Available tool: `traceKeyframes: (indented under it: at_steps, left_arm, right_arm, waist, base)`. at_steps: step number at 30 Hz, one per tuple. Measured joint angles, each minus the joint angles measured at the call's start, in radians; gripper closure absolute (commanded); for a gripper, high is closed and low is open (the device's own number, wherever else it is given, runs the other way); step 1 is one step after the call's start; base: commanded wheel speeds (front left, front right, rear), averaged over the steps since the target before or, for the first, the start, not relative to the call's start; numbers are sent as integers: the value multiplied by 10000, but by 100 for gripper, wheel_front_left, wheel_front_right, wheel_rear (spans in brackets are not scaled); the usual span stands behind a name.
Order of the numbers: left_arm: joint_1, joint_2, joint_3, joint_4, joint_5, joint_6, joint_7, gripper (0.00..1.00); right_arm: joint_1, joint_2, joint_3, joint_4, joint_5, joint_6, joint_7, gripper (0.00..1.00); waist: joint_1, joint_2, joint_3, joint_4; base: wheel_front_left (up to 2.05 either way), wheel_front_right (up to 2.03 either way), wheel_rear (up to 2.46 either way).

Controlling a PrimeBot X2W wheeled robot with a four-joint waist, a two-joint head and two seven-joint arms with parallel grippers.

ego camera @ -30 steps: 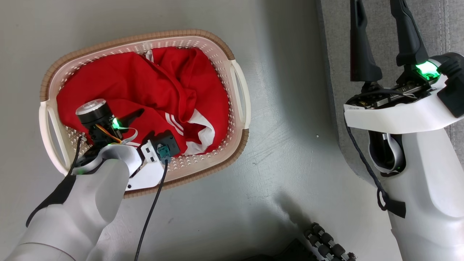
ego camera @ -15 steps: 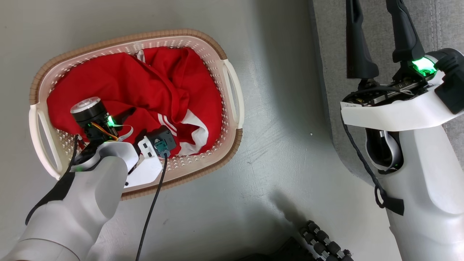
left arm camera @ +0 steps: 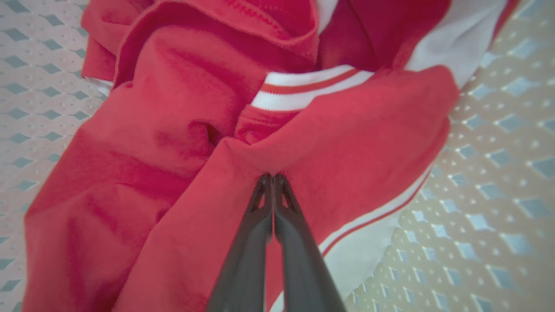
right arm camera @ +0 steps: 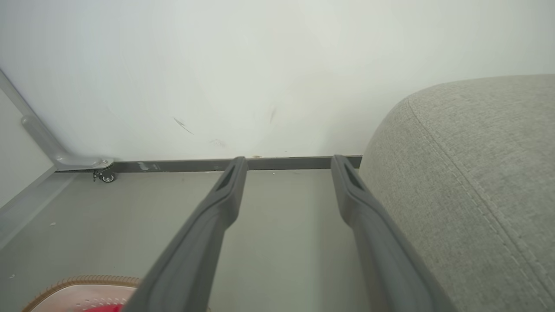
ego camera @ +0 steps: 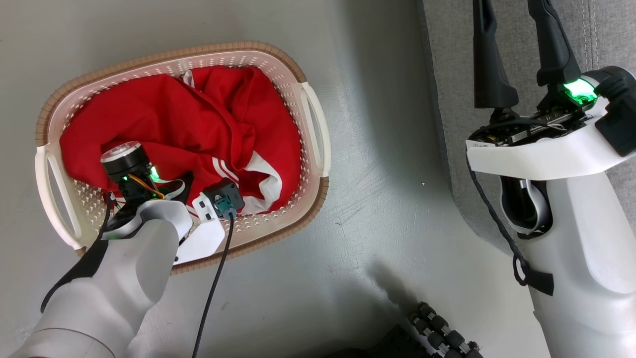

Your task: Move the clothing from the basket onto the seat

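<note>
The left gripper (left arm camera: 273, 177) was clamped shut on a fold of the red clothing (ego camera: 198, 114) near the lower-left corner of the basket (ego camera: 198, 54) in the head view. The white-striped garments all lay heaped inside the basket, which stood on the grey floor (ego camera: 377, 199). The right gripper (right arm camera: 288, 162) hung with its fingers spread wide and empty, just beside the rounded edge of the light-grey seat (right arm camera: 477, 182).
</note>
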Motion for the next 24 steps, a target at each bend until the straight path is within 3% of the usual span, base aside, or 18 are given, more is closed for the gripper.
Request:
traceKeyframes:
  at_steps: [24]
  left_arm:
    - [-221,-197,477,-159,-702,207,-821,100]
  right_arm:
    - [-1,0,-163,-15,150,0,0,0]
  waist:
    - [-1,0,-252,322]
  base:
    - [0,0,0]
